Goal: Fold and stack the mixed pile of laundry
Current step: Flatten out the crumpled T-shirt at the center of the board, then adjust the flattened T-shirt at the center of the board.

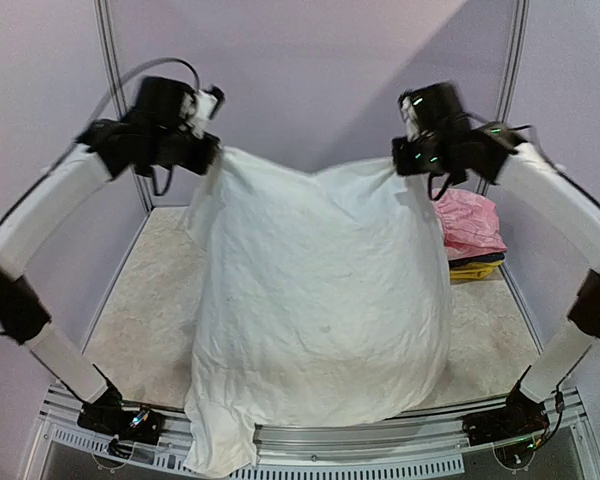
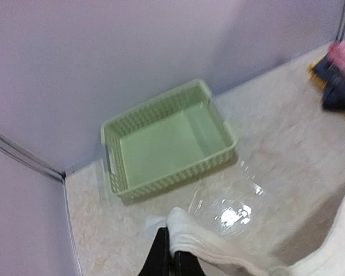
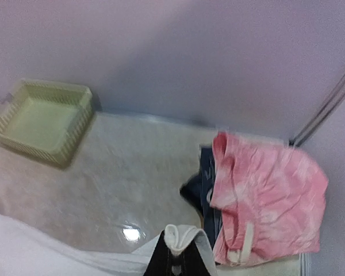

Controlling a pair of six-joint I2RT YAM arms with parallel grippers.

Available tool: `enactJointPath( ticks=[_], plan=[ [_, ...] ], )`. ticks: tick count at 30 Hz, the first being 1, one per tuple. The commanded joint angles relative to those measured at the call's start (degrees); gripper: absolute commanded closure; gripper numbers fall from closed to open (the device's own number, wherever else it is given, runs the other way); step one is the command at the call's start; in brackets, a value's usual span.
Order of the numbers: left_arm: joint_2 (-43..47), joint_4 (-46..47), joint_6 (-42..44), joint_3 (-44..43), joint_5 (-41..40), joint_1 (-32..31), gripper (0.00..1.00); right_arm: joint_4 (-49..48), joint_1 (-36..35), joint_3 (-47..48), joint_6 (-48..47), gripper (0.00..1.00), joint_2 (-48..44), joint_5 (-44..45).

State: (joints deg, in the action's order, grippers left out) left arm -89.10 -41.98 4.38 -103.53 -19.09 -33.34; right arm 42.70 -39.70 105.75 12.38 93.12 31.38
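Note:
A large white garment [image 1: 320,300] hangs spread between both arms, held high above the table, its lower edge draping over the near table rail. My left gripper [image 1: 208,152] is shut on its upper left corner; in the left wrist view the cloth [image 2: 187,230] bunches over my left gripper [image 2: 173,253]. My right gripper [image 1: 412,160] is shut on the upper right corner, where a fold of cloth [image 3: 181,237] pokes out of my right gripper [image 3: 177,256]. The pink piece [image 3: 264,195] lies folded on the stack at the right [image 1: 468,222].
A pale green lattice basket [image 2: 167,141] stands empty at the back left corner, also in the right wrist view [image 3: 43,118]. Dark blue [image 3: 206,190] and yellow [image 1: 475,268] folded clothes lie under the pink piece at the right wall. Walls enclose the table on three sides.

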Motion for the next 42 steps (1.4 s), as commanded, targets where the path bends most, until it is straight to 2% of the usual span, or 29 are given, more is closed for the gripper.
enactJointPath(
  ticks=[1,2,3,4,7,8,10,12,15,19,22,25,28,34,42],
  plan=[
    [-19.5,-5.7,-4.0,-1.8,-1.7,6.3,0.97,8.4,6.4,0.4,9.9,1.0,16.5,-1.4],
    [-24.0,-7.2,-4.7,-4.5,-1.5,7.1,0.9,9.6,7.7,3.8,10.4,1.0,19.3,-0.9],
    [-27.4,-8.3,-5.6,-6.8,-1.6,7.4,0.8,10.8,8.8,6.3,10.9,0.96,22.7,-0.6],
    [-30.0,-8.7,-5.9,-7.9,-1.5,7.4,0.64,11.2,9.5,8.0,11.3,0.89,24.9,-0.4],
    [-28.9,-5.4,-6.2,-4.8,0.7,7.2,0.32,10.3,10.2,10.2,11.1,0.61,29.2,-1.1],
    [-27.6,-3.7,-6.3,-2.8,0.8,7.2,0.22,9.5,10.2,10.1,10.8,0.56,29.3,-1.8],
    [-25.0,-1.4,-7.1,1.0,0.8,7.4,0.09,8.0,10.2,9.5,10.3,0.51,28.9,-4.2],
    [-22.3,-0.1,-8.2,4.8,-0.5,7.6,0.05,6.5,10.1,8.1,9.8,0.48,28.0,-6.8],
    [-17.6,2.6,-11.9,11.9,-2.2,8.7,0.06,3.9,9.0,5.0,9.1,0.45,26.3,-10.0],
    [-12.2,6.2,-17.0,22.7,-0.5,11.4,0.17,0.2,5.8,0.6,7.5,0.42,23.4,-14.6],
    [-8.9,10.1,-18.9,30.0,1.8,13.4,0.24,-3.9,3.2,-3.5,6.0,0.4,20.8,-18.9],
    [-8.0,15.7,-19.3,35.4,7.5,15.1,0.3,-6.8,1.7,-6.9,5.1,0.4,19.1,-23.6],
    [-10.0,19.7,-21.1,37.5,14.1,17.0,0.36,-8.1,0.6,-9.0,5.1,0.4,18.5,-25.4],
    [-14.4,28.7,-25.2,39.7,22.0,19.7,0.43,-10.9,-1.0,-14.4,6.0,0.4,17.7,-27.1],
    [-19.2,32.6,-27.8,38.8,25.2,20.1,0.5,-13.2,-2.4,-21.4,7.8,0.41,17.1,-28.8]
  ],
)
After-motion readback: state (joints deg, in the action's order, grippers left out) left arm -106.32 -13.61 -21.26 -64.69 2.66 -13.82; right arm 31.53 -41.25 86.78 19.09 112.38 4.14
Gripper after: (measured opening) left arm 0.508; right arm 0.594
